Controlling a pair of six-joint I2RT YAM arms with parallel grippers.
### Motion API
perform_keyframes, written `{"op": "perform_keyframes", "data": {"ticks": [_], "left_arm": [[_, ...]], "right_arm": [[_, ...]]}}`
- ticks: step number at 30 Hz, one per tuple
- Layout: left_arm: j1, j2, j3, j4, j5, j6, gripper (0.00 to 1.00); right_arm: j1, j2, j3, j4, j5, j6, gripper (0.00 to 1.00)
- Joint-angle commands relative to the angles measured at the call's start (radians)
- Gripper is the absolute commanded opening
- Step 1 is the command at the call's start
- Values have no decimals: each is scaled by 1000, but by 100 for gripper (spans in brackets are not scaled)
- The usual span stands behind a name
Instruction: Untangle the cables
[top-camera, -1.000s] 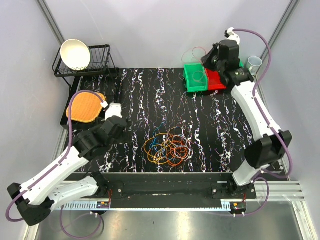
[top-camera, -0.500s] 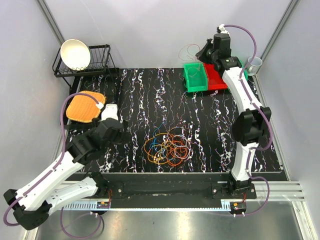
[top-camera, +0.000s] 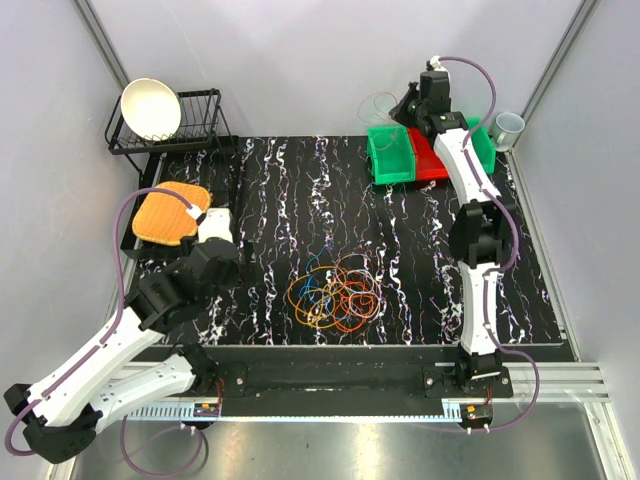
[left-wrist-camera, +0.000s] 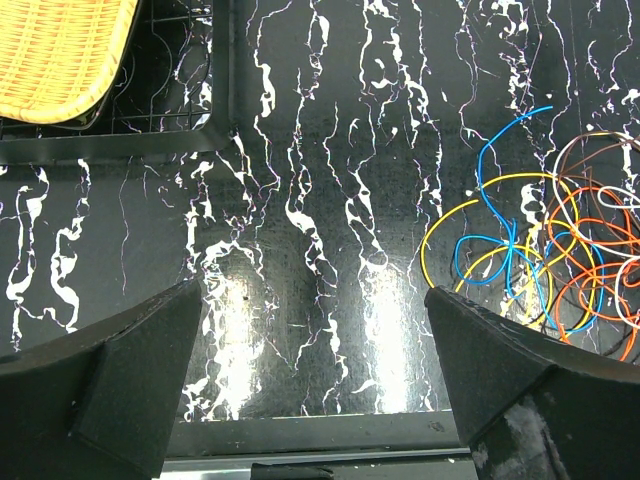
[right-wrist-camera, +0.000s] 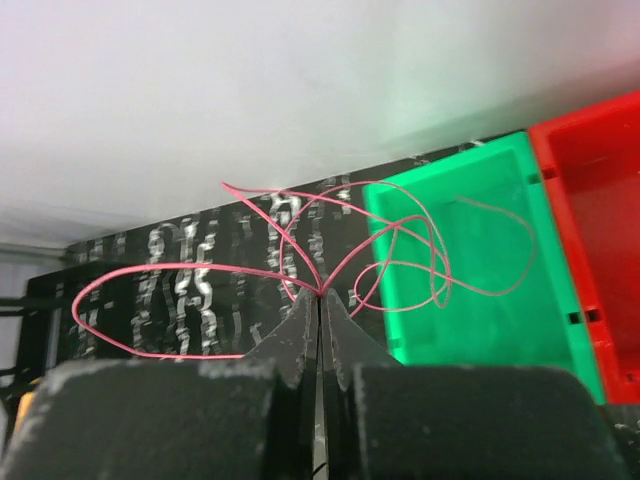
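Observation:
A tangle of cables (top-camera: 335, 297), orange, yellow, blue and brown loops, lies on the black marbled mat near its front middle. In the left wrist view the cables (left-wrist-camera: 530, 255) sit at the right. My left gripper (top-camera: 216, 255) hovers left of the tangle, apart from it; the left gripper (left-wrist-camera: 315, 310) is open with only mat between its fingers. At the back right, my right gripper (top-camera: 406, 108) is raised behind the green bin (top-camera: 392, 155). The right gripper (right-wrist-camera: 320, 296) is shut on a thin pink cable (right-wrist-camera: 400, 225) whose loops fan out above the green bin (right-wrist-camera: 470, 260).
A red bin (top-camera: 430, 160) and a second green bin (top-camera: 482, 148) stand beside the first. A wire dish rack (top-camera: 195, 125) with a white bowl (top-camera: 150, 108) is at the back left, a yellow woven basket (top-camera: 170, 212) below it, and a cup (top-camera: 508, 125) at the far right.
The right arm has stretched farther back and left, carrying the pink cable up behind the green bin. The left arm has shifted slightly left and stays open.

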Motion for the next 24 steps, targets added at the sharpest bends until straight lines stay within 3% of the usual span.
{"op": "perform_keyframes", "data": {"ticks": [1, 16, 18, 21, 24], "left_arm": [[-1, -9, -5, 41, -12, 15, 99], [-1, 0, -6, 39, -14, 16, 99], [-1, 2, -6, 39, -12, 16, 99], [-1, -1, -8, 41, -12, 15, 99], [-1, 0, -6, 41, -12, 16, 99]], "right_arm": [[-30, 106, 143, -39, -24, -25, 0], [-32, 120, 84, -41, 12, -37, 0], [-32, 125, 91, -50, 34, -36, 35], [-36, 120, 113, -89, 68, -27, 77], [-41, 94, 111, -98, 103, -11, 88]]}}
